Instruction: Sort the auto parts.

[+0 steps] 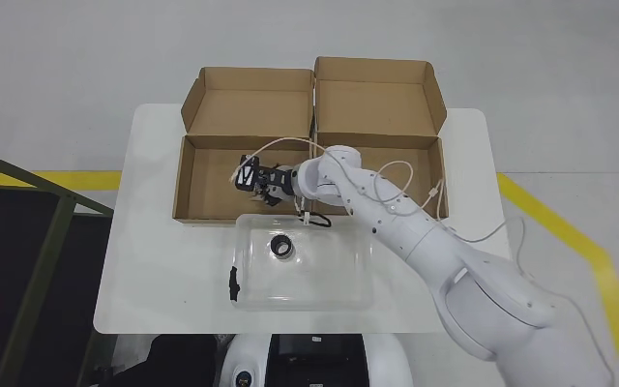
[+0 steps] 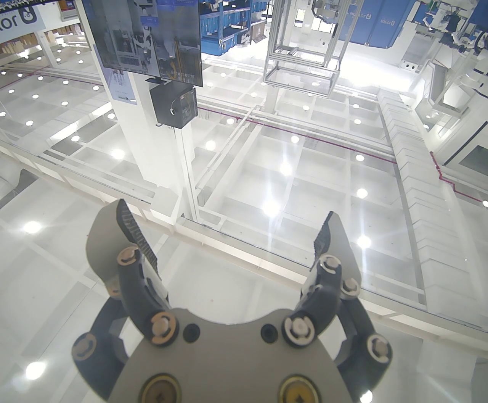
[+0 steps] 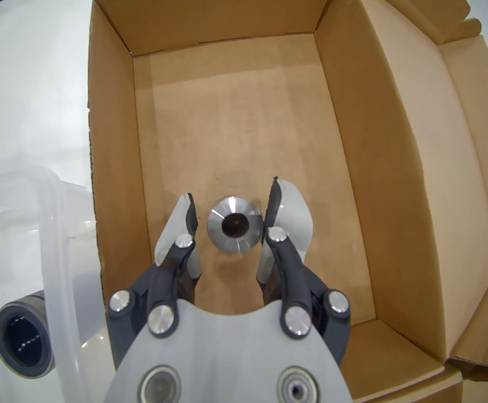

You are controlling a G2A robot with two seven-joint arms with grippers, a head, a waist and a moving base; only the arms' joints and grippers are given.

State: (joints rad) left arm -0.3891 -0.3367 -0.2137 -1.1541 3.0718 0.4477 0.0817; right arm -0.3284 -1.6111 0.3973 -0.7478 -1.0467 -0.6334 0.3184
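My right gripper [image 3: 231,195] sits in a cardboard box [image 3: 244,114], fingers parted around a metal part [image 3: 234,228]. My left gripper [image 2: 226,208] gapes.

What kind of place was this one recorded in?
Probably a large industrial hall or robot test floor. A yellow floor line runs beside the white table, and a framed metal enclosure and blue storage racks stand under a gridded, spot-lit ceiling.
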